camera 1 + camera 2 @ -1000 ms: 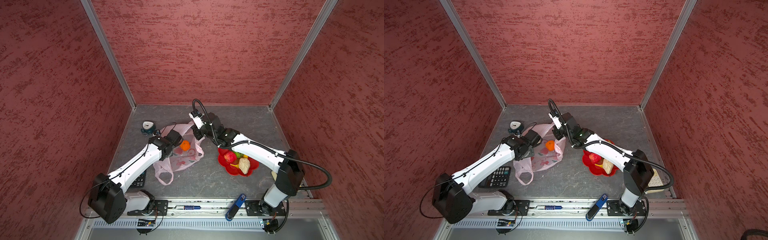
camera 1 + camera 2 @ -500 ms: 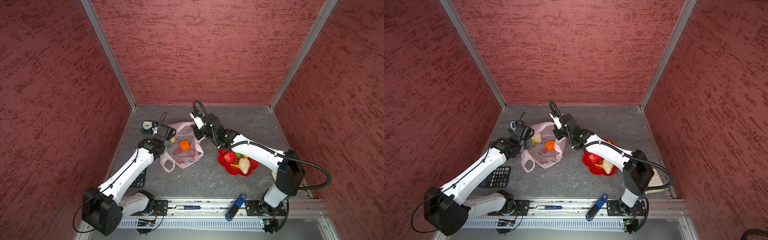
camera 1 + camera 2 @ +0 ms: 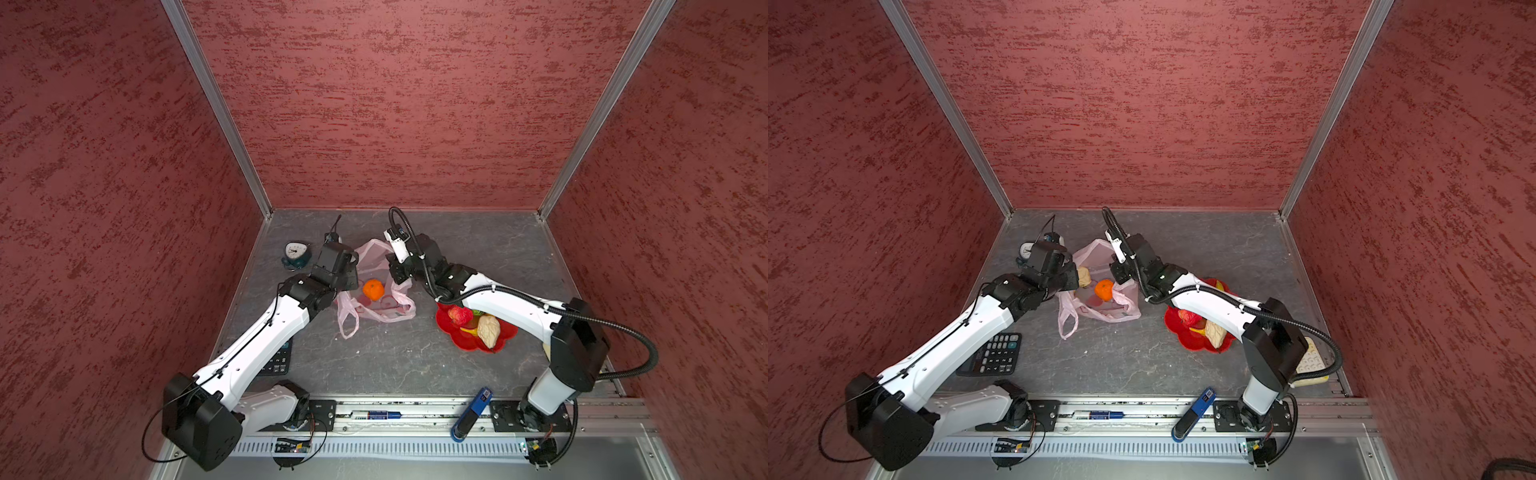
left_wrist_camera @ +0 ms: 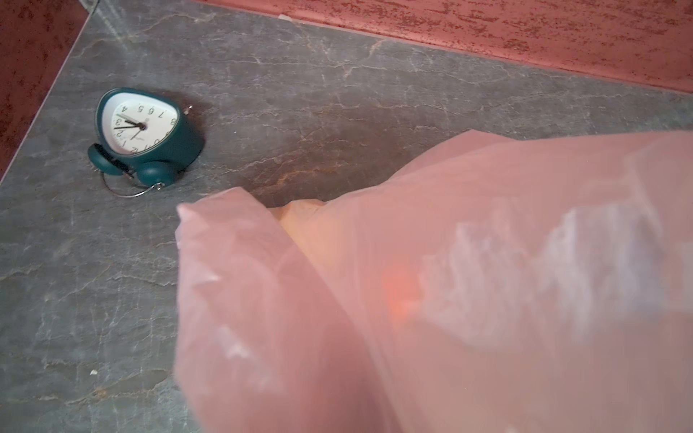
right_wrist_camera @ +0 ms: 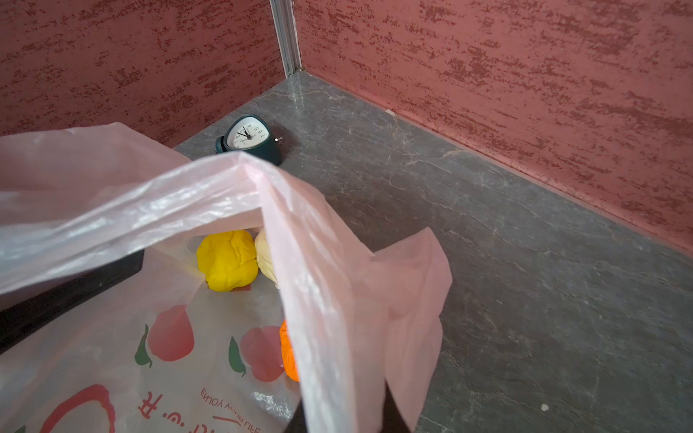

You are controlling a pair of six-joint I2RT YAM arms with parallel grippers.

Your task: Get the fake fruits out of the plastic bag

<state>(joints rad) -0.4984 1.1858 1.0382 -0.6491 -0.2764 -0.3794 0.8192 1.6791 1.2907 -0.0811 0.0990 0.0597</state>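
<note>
Operator: Where is the plastic bag [image 3: 386,313] found?

Observer: It is seen lying on the grey worktop [image 3: 395,365] between the two arms, toward the back. One loop handle is trailed toward the front, and the mouth is raised on the right side.

Operator: How are the fingers described?

Observer: The right fingers [image 3: 1119,274] are closed tight on the pink film of the bag's rim. In the right wrist view that rim is drawn up like a tent. The left fingers [image 3: 1071,277] are placed at the bag's left edge. They are hidden under the wrist in both top views, and the left wrist view is filled by film. Whether they are open or closed cannot be told.

Operator: Which fake fruits are seen inside?

Observer: An orange [image 3: 372,289] is seen in the open mouth. A lemon [image 5: 227,260] and a cream wrinkled lump [image 5: 264,262] are seen touching each other deeper in.

Operator: And outside?

Observer: A strawberry [image 3: 459,314], a banana [image 3: 468,331] and a second cream lump [image 3: 488,329] are laid on the red flower-shaped plate [image 3: 444,328], right of the bag. A teal alarm clock [image 3: 296,252] is set near the back left corner. A calculator [image 3: 994,355] is partly covered by the left arm.
</note>
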